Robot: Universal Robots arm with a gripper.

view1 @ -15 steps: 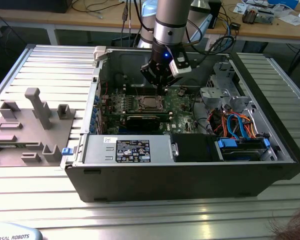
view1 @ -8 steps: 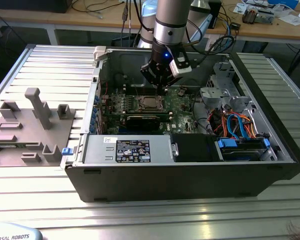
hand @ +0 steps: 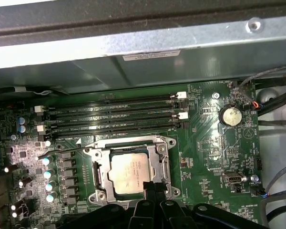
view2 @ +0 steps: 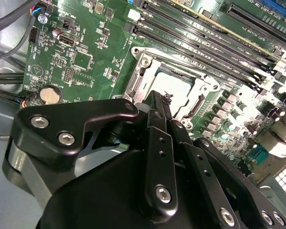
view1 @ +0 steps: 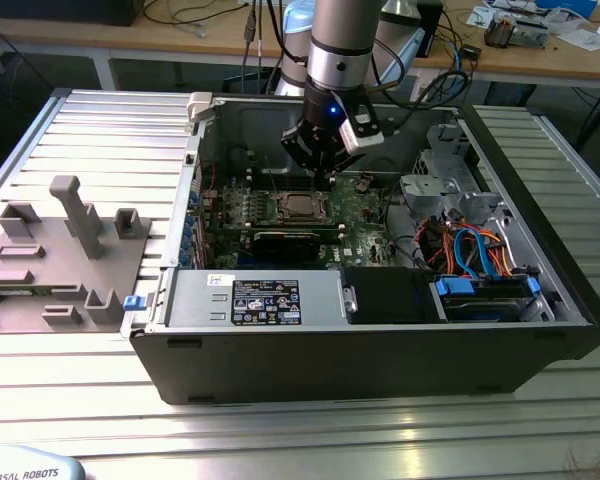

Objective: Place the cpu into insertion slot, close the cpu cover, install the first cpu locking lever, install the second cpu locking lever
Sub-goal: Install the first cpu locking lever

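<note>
The cpu (hand: pixel 128 171) lies flat in the insertion slot (hand: pixel 93 148) on the green board, its dull silver top showing through the window of the cpu cover (hand: pixel 158 164), which lies down over it. A thin wire lever (hand: pixel 62 151) sticks out sideways from one corner of the socket. In the first wrist view my gripper (hand: pixel 151 185) hangs at the socket's edge, fingers together with nothing seen between them. The second wrist view has the gripper (view2: pixel 158 98) tips right at the socket frame beside the cpu (view2: pixel 181 81). Seen from outside, the gripper (view1: pixel 323 172) hovers just above the cpu (view1: pixel 300 207).
Long black memory slots (hand: pixel 114 114) run beside the socket, with a coin battery (hand: pixel 229 115) further along the board. The grey case wall (hand: pixel 133 52) rises behind them. A power supply (view1: pixel 265 300), coloured cables (view1: pixel 470 245) and a grey parts fixture (view1: pixel 60 250) surround the work area.
</note>
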